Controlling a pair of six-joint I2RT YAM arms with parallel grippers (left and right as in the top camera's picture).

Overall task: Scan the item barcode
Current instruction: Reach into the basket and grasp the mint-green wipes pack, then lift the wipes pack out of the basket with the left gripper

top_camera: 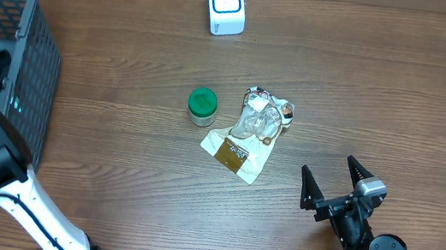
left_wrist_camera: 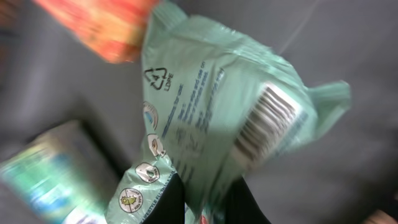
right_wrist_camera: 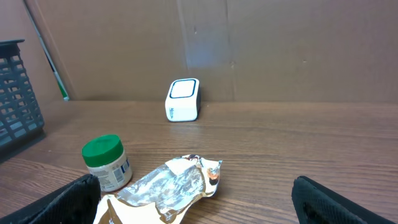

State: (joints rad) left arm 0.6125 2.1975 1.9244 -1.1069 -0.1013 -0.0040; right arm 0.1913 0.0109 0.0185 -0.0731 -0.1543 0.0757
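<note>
grip on: the left jaws are clamped on the lower edge of a pale green plastic pouch (left_wrist_camera: 211, 112), apparently down in the dark mesh basket (top_camera: 35, 74) at the left of the wooden table (top_camera: 110, 196). its black-and-white barcode (left_wrist_camera: 268, 121) faces the wrist camera. right jaws stand wide open and empty, well up over the table. so the pick looks made; the carry to the small white box scanner (top_camera: 226, 4) and the scan itself are both left.

Crumpled pale-green pouch (left_wrist_camera: 205, 112), slanted barcode (left_wrist_camera: 266, 124) outward.
</note>
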